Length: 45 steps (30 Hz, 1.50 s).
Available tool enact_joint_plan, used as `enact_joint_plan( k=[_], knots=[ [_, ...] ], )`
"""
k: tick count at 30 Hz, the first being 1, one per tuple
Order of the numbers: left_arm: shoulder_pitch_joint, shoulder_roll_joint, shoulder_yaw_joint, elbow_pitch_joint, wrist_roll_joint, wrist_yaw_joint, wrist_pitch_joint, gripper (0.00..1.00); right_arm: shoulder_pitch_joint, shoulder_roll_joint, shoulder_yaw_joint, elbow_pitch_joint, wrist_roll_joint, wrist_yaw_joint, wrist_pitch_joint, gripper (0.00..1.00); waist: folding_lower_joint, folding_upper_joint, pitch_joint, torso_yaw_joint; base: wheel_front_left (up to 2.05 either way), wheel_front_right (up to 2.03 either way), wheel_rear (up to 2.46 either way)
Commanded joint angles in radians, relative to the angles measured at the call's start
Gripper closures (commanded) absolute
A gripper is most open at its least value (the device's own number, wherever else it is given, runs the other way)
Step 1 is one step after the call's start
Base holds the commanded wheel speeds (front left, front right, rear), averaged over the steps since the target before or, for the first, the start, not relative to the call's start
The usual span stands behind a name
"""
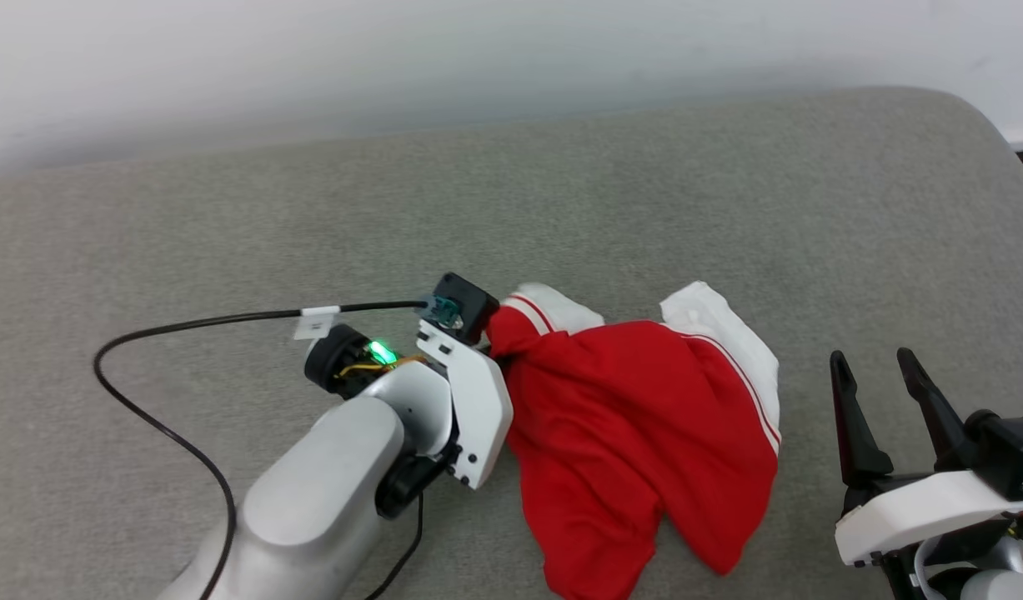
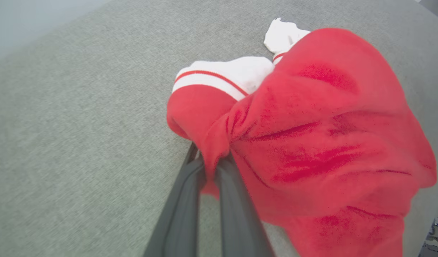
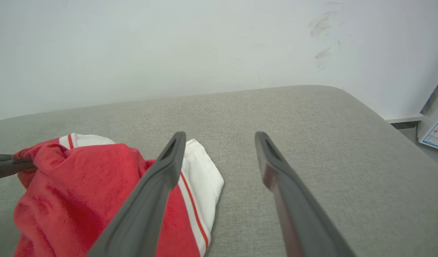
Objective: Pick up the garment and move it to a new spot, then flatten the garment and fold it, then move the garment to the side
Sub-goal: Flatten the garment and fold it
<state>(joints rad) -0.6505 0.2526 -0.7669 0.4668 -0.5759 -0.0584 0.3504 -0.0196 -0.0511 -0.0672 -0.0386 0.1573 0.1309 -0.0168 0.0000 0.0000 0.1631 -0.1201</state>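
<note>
On the grey fabric-covered cushion (image 1: 561,192), a red jersey-style T-shirt with white sleeves and red-and-white striped trim (image 1: 636,417) lies bunched in a loose heap, its red body rumpled and both white sleeves poking out along the far side of the heap. At the shirt's left edge, the left gripper (image 2: 211,166) has its two long dark fingers pressed together on a gathered fold of red cloth, just beside the nearer white sleeve; creases in the fabric run to that pinch. To the right of the shirt, near it but apart from it, the right gripper (image 1: 871,357) stands with its fingers spread and nothing between them, their tips pointing away from the robot. Left of the shirt, a thin black cable (image 1: 144,392) loops across the cushion and runs to the left wrist.
</note>
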Motion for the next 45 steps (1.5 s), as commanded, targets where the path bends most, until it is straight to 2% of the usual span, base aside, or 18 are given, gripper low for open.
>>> enact_joint_plan(
  k=[1,6,10,15,18,19,20,24,32,37,45],
  knots=[
    [0.003,0.019,0.013,-0.033,0.01,0.019,-0.025,1.0,0.015,0.001,-0.004,-0.004,0.0,0.0,0.003,0.0,0.0,0.0,-0.028,0.037,0.0,0.0,0.0],
    [0.097,0.097,0.043,-0.175,0.032,0.104,-0.064,1.0,0.035,0.001,-0.018,-0.014,-0.004,0.0,0.018,0.0,0.0,0.0,-0.067,0.101,0.0,0.0,0.0],
    [0.255,0.157,0.089,-0.278,-0.005,0.201,-0.075,1.0,0.049,0.001,-0.027,-0.023,0.0,0.0,0.026,0.0,0.0,0.0,-0.09,0.138,0.0,0.0,0.0],
    [0.443,0.191,0.128,-0.321,-0.076,0.279,-0.07,1.0,0.068,0.001,-0.029,-0.031,0.002,0.0,0.035,0.0,0.0,0.0,-0.112,0.161,0.0,0.0,0.0],
    [0.547,0.188,0.133,-0.331,-0.124,0.303,-0.062,1.0,0.079,0.001,-0.031,-0.037,0.003,0.0,0.043,0.0,0.0,0.0,-0.124,0.171,0.0,0.0,0.0],
    [0.599,0.181,0.127,-0.327,-0.149,0.311,-0.052,0.55,0.086,0.001,-0.029,-0.04,0.003,0.0,0.05,0.0,0.0,0.0,-0.13,0.173,0.0,0.0,0.0],
    [0.618,0.174,0.126,-0.326,-0.161,0.313,-0.051,0.0,0.088,0.001,-0.027,-0.041,0.002,0.0,0.051,0.0,0.0,0.0,-0.134,0.172,0.0,0.0,0.0],
    [0.631,0.159,0.143,-0.34,-0.149,0.33,-0.118,0.0,0.101,0.001,-0.031,-0.046,0.004,0.0,0.061,0.0,0.0,0.0,-0.155,0.172,0.0,0.0,0.0],
    [0.577,0.189,0.192,-0.401,-0.033,0.359,-0.344,0.0,0.121,0.001,-0.036,-0.053,0.005,0.0,0.077,0.0,0.0,0.0,-0.185,0.164,0.0,0.0,0.0],
    [0.551,0.194,0.23,-0.43,0.002,0.364,-0.463,0.0,0.121,0.001,-0.047,-0.044,0.018,0.0,0.087,0.0,0.0,0.0,-0.192,0.159,0.0,0.0,0.0],
    [0.514,0.204,0.26,-0.459,0.026,0.365,-0.537,0.0,0.06,0.001,-0.063,0.034,0.06,0.0,0.147,0.0,0.0,0.0,-0.17,0.177,0.0,0.0,0.0]
  ],
)
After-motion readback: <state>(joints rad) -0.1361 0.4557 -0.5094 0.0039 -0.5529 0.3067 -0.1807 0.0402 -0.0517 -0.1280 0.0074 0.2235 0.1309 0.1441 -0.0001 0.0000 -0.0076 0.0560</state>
